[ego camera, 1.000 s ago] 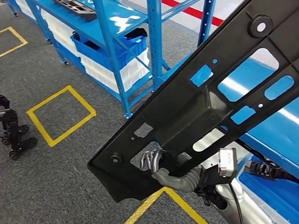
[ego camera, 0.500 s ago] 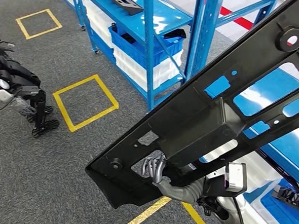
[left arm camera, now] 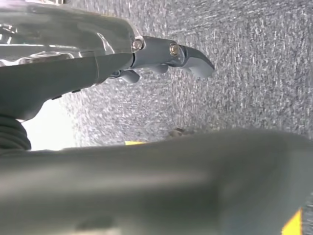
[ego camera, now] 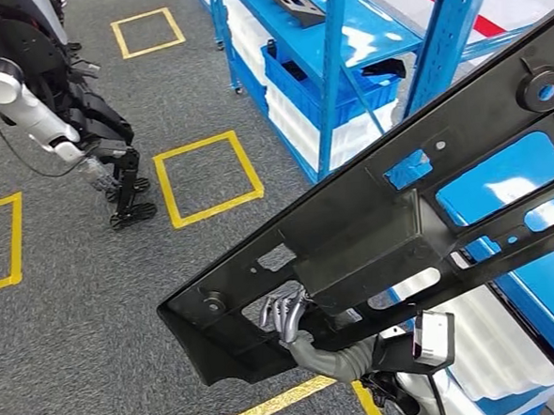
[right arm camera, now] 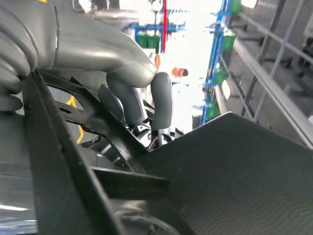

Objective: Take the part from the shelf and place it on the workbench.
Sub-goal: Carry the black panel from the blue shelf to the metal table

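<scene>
Risk first: your right hand [ego camera: 286,312] carries the part [ego camera: 403,228], a long black plastic panel full of cut-outs, and grips it near its lower end, fingers hooked up through one opening. The rest of the panel rises slantwise toward the upper right of the head view and runs out of frame. You judge that so much length beyond the grip could lever against the fingers and let the panel twist or slide out. The high end also passes close in front of the blue shelf uprights [ego camera: 448,42], so turning could knock it against them.

Your left hand [left arm camera: 162,54] appears in its wrist view with pale fingers extended over carpet and a blurred dark mass close beside it; you cannot tell whether it holds anything or helps support the panel.

Floor under you is grey speckled carpet [ego camera: 76,333] marked with yellow tape squares [ego camera: 206,177]. Blue shelving [ego camera: 320,35] stands ahead, holding a blue bin over white crates and another black part on an upper level. A second robot [ego camera: 47,99], dark with a white arm, stands at the upper left. No desk can be made out, so the placing step looks some way off.
</scene>
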You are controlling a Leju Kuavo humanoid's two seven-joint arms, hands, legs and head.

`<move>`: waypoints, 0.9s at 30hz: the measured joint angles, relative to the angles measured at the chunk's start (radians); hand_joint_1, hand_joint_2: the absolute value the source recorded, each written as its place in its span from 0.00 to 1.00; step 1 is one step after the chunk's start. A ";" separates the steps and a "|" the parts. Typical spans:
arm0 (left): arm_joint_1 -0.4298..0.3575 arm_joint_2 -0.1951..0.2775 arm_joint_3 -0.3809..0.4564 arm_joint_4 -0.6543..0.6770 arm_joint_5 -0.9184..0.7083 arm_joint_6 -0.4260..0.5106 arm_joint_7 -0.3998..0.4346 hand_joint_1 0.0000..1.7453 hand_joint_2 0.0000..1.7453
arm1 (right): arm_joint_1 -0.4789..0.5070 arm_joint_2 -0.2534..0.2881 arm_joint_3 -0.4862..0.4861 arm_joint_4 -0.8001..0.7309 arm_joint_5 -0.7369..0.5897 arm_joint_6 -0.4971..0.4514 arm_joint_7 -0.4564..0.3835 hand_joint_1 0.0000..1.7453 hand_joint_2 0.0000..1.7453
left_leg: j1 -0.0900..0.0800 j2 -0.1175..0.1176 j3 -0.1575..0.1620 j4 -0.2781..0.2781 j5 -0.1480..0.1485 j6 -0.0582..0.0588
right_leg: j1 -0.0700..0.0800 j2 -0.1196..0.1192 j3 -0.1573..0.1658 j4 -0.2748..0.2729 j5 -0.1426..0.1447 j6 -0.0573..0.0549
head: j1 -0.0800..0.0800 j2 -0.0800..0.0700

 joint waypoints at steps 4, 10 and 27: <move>0.003 -0.002 -0.003 0.000 -0.004 -0.003 0.000 0.00 1.00 | -0.004 0.001 0.005 0.013 0.003 0.009 -0.002 1.00 1.00 | 0.005 0.023 0.017 -0.036 0.058 0.000 | 0.002 -0.051 0.014 0.000 -0.013 0.003 | 0.000 0.000; 0.000 -0.004 -0.002 0.000 0.002 -0.005 0.001 0.00 1.00 | -0.030 0.007 0.025 0.031 0.013 0.021 0.009 1.00 1.00 | -0.021 0.071 0.098 -0.212 0.108 0.030 | 0.006 -0.107 0.034 -0.007 -0.032 0.028 | 0.000 0.000; -0.003 -0.019 -0.004 0.000 -0.036 -0.020 0.026 0.00 1.00 | -0.082 0.000 0.085 0.080 0.001 0.034 0.018 1.00 1.00 | -0.003 -0.081 0.094 -0.194 0.090 0.018 | -0.003 0.061 -0.011 0.002 0.010 0.015 | 0.001 0.000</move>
